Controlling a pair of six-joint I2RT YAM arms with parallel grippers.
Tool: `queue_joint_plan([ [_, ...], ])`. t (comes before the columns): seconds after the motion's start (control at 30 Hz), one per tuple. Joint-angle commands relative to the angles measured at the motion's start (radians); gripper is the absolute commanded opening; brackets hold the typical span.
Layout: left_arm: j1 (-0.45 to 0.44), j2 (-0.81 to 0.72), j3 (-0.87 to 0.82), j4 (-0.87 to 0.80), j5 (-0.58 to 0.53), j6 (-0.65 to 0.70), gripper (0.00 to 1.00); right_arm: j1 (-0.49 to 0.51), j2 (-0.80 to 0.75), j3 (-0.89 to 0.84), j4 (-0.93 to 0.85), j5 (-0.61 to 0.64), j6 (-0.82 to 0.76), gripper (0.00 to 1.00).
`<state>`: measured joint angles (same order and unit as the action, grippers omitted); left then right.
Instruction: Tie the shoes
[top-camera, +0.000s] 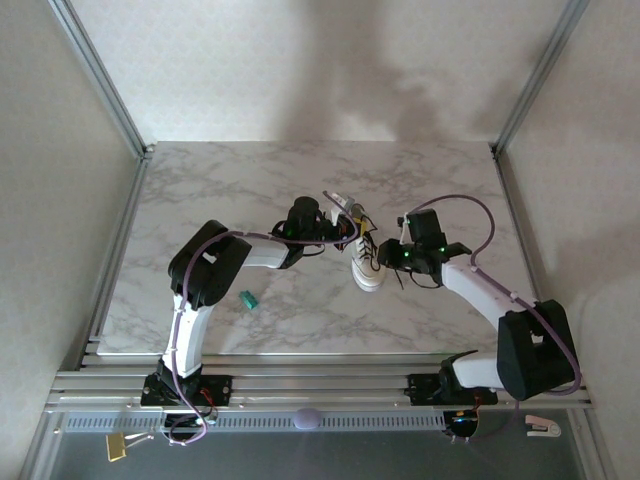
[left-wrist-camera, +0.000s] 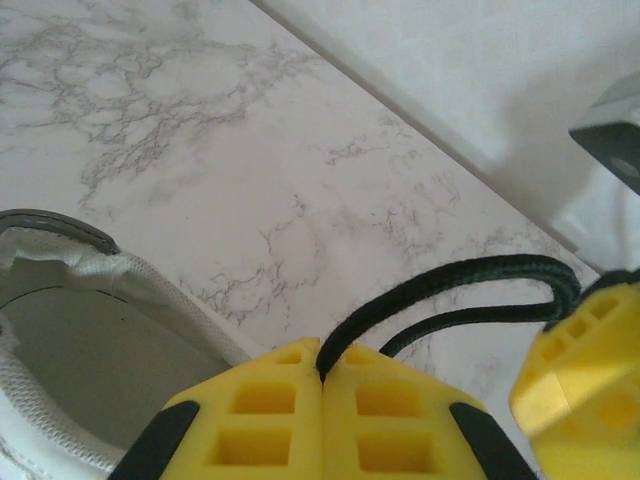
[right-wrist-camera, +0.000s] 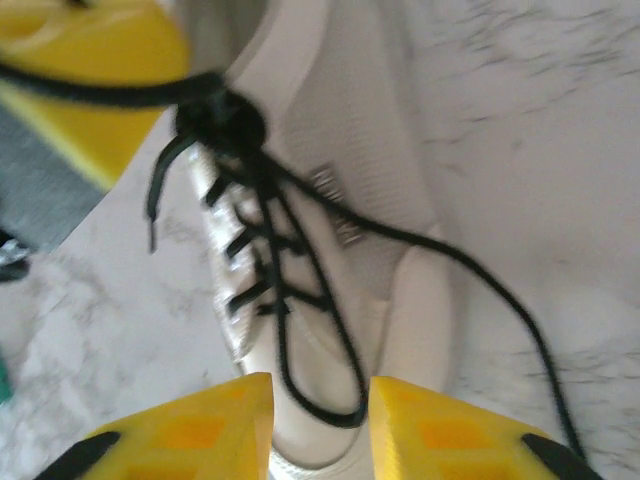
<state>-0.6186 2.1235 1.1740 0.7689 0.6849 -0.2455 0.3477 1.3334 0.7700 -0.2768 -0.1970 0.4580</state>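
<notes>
Marble table (top-camera: 200, 200) with pale walls fills the top view; the sneaker (top-camera: 367, 270) stands just right of centre, toe toward 6 o'clock. The left gripper (top-camera: 350, 232) is at its 11 o'clock, the right gripper (top-camera: 388, 252) at its 2 o'clock, and a teal object (top-camera: 248, 299) lies well apart toward 9 o'clock. On the left wrist camera, the left gripper's (left-wrist-camera: 322, 400) yellow fingers (left-wrist-camera: 260, 420) are clenched on a black lace (left-wrist-camera: 450, 285), which arcs toward 3 o'clock to another yellow finger; the sneaker's mouth (left-wrist-camera: 90, 350) is at 8 o'clock. On the right wrist camera, the right gripper (right-wrist-camera: 320, 395) has released: its fingers (right-wrist-camera: 200, 430) stand parted, a lace loop (right-wrist-camera: 330, 405) lying between them over the sneaker (right-wrist-camera: 350, 150).
</notes>
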Motion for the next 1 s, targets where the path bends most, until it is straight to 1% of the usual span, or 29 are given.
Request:
queue_joint_plan([
  [0.0, 0.016, 0.008, -0.008, 0.065, 0.013, -0.015, 0.00, -0.014, 0.036, 0.051, -0.004, 0.055, 0.016, 0.19],
  [0.1, 0.016, 0.007, -0.007, 0.063, 0.015, -0.014, 0.00, -0.019, 0.077, 0.083, -0.007, 0.025, -0.029, 0.16],
  [0.17, 0.016, 0.007, -0.007, 0.063, 0.016, -0.015, 0.00, -0.019, 0.102, 0.103, -0.012, 0.010, -0.059, 0.16],
  [0.43, 0.016, 0.006, -0.005, 0.063, 0.018, -0.017, 0.00, -0.019, 0.172, 0.135, 0.007, -0.079, -0.118, 0.20],
  [0.6, 0.016, 0.007, -0.004, 0.057, 0.018, -0.014, 0.00, -0.019, 0.190, 0.132, 0.010, -0.099, -0.126, 0.22],
  [0.8, 0.015, 0.010, 0.001, 0.056, 0.021, -0.017, 0.00, -0.019, 0.218, 0.152, -0.008, -0.079, -0.135, 0.25],
  [0.97, 0.016, 0.012, 0.003, 0.056, 0.022, -0.017, 0.00, -0.019, 0.246, 0.170, -0.009, -0.090, -0.141, 0.26],
])
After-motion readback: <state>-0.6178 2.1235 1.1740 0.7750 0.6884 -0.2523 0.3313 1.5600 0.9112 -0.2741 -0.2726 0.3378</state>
